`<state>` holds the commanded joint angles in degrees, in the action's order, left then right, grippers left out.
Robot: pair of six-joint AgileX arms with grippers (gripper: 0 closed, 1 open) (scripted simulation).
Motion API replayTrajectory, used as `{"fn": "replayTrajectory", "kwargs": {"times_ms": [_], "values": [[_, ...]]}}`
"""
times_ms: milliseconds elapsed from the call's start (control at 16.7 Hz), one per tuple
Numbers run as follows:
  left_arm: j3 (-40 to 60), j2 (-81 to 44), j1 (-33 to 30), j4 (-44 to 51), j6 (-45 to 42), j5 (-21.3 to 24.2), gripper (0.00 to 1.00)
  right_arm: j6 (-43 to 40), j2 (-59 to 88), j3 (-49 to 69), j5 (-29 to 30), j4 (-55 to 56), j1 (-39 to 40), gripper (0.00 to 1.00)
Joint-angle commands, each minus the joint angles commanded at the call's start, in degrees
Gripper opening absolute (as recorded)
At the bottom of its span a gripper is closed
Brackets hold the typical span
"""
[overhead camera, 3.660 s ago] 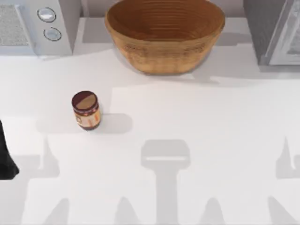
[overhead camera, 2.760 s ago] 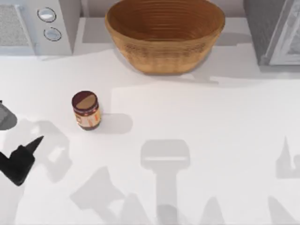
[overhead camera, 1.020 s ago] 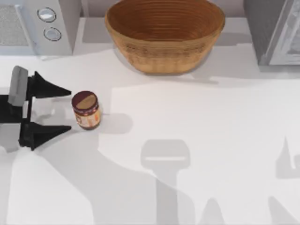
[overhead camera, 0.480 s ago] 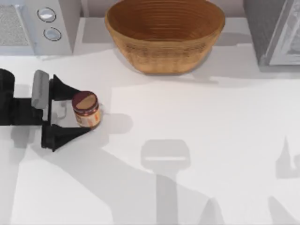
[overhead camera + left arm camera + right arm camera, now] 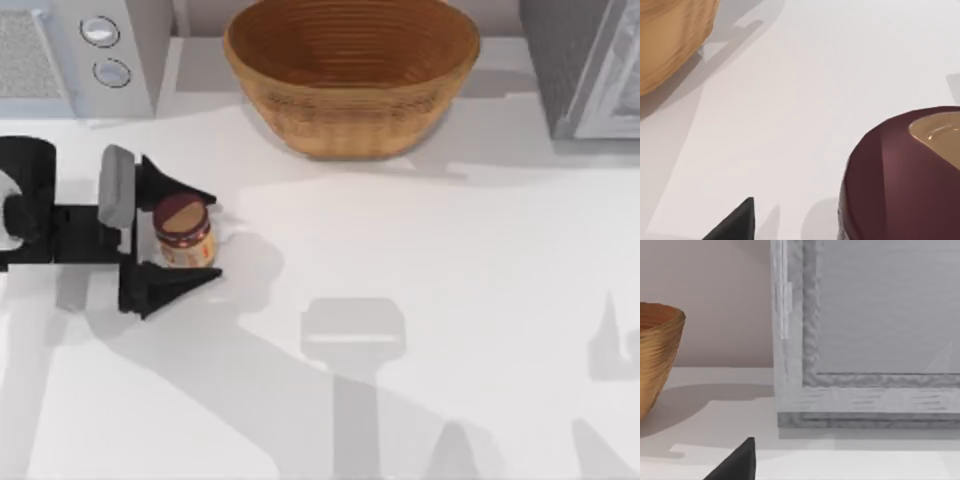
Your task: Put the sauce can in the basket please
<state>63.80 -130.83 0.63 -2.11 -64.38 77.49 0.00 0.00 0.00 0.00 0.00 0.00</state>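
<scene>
White table [image 5: 420, 260] lies open between the upright sauce can [image 5: 184, 232] and basket [image 5: 350, 75]; your left gripper [image 5: 195, 235] brackets the can (fingers spread, apparently not touching).

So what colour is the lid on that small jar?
Dark maroon-brown with a tan section, on the small round sauce jar; clearest in the left wrist view.

Bright, even light is falling on the white counter [image 5: 420, 250] — soft grey shadows are lying across it, one spreading beside the basket [image 5: 350, 75]. Nothing is glaring — edges are looking slightly soft in every view.
</scene>
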Motion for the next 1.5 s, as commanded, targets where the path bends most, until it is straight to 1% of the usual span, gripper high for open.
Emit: {"fn": "replayTrajectory", "kwargs": {"times_ms": [240, 1020, 1080, 1500], "values": [[-0.02, 0.01, -0.01, -0.06, 0.06, -0.01, 1.00, 0.00, 0.00, 0.00, 0.00, 0.00, 0.00, 1.00], [-0.02, 0.01, -0.01, -0.06, 0.06, -0.01, 0.02, 0.00, 0.00, 0.00, 0.00, 0.00, 0.00, 1.00], [-0.02, 0.01, -0.01, -0.06, 0.06, -0.01, 0.00, 0.00, 0.00, 0.00, 0.00, 0.00, 0.00, 1.00], [-0.02, 0.01, -0.01, -0.06, 0.06, -0.01, 0.00, 0.00, 0.00, 0.00, 0.00, 0.00, 0.00, 1.00]]}}
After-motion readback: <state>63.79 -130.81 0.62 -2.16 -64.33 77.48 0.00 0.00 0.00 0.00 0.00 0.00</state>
